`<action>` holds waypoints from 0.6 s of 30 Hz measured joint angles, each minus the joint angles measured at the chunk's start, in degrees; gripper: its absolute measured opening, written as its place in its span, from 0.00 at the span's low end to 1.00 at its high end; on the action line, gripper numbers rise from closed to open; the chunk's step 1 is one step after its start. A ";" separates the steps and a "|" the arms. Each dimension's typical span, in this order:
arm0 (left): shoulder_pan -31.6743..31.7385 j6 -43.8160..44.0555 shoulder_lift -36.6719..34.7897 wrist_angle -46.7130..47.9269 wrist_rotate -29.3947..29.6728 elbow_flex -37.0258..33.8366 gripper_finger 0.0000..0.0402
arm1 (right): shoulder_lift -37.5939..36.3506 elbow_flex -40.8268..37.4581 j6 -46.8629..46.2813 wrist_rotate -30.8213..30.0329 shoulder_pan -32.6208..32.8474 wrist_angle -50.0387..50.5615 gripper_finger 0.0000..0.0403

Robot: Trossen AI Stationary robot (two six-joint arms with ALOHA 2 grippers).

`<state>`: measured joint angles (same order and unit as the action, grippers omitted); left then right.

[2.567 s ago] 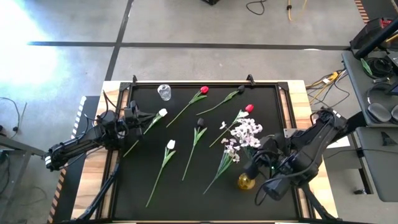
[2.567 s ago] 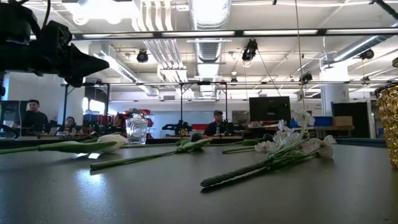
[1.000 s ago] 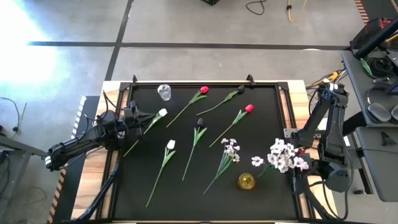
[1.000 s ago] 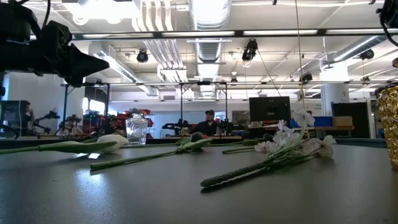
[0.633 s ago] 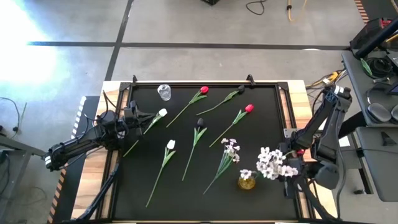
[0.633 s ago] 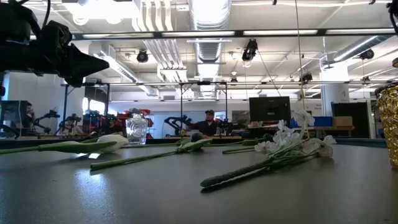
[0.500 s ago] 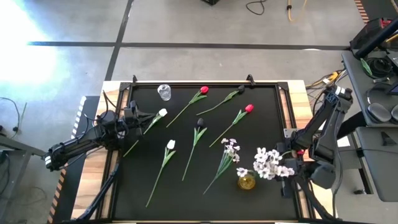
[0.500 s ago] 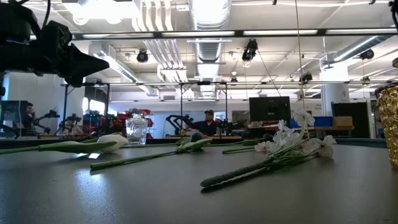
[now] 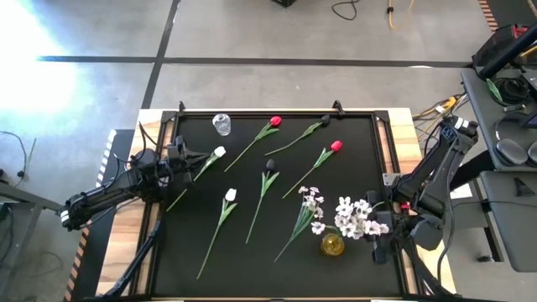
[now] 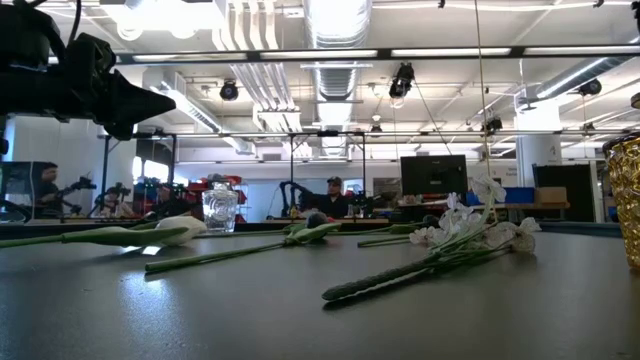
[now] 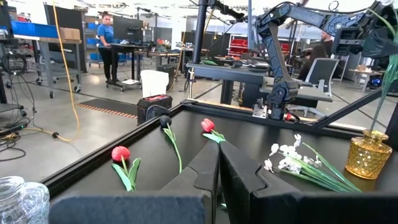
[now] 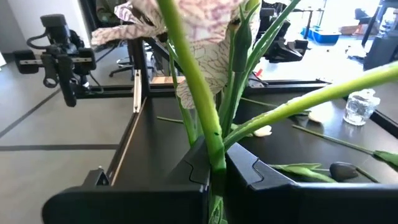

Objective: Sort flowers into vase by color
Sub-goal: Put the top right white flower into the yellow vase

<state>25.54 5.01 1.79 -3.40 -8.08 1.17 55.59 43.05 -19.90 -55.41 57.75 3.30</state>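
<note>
The right end effector (image 12: 214,171) is clamped on the thin green stem of a spray of small white blossoms (image 9: 357,217), holding it near the table's right near corner with the heads hanging over the small amber glass vase (image 9: 333,245). The grip sits low on the stem, which probably leaves the blossoms free above the fingers while the cut end is steered towards the vase mouth; whether the stem tip is already inside cannot be told.

The left end effector (image 11: 217,163) rests with its fingers together at the table's left edge, waiting beside a white tulip (image 9: 219,153) on the black table (image 9: 252,260).

The other flowers lie flat and well apart, presumably so each can be picked singly: a red tulip (image 9: 276,122) and a dark tulip (image 9: 325,120) at the far side, another red tulip (image 9: 336,146) right of centre, a second dark tulip (image 9: 270,165) mid-table, a second white tulip (image 9: 231,195) nearer, and another spray of white blossoms (image 9: 311,200) just left of the amber vase. A clear glass vase (image 9: 221,124) stands empty at the far left.
</note>
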 joint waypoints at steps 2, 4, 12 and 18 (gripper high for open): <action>0.00 0.00 0.00 0.00 -0.02 0.00 0.00 | 0.00 -1.57 0.02 -0.04 -0.04 -2.69 0.02; 0.01 0.00 0.00 0.00 0.00 -0.01 0.00 | 0.00 -3.70 0.91 -0.11 -0.06 -7.09 0.02; 0.02 -0.01 0.01 0.00 0.00 0.00 0.00 | 0.51 -11.29 4.97 -1.61 -0.06 -21.81 0.02; 0.01 -0.02 0.00 0.00 -0.01 0.00 0.00 | 2.78 -13.46 2.81 -1.91 -0.61 -22.03 0.02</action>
<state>25.55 4.99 1.79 -3.40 -8.09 1.17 58.38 29.59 -17.09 -57.33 57.14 -18.74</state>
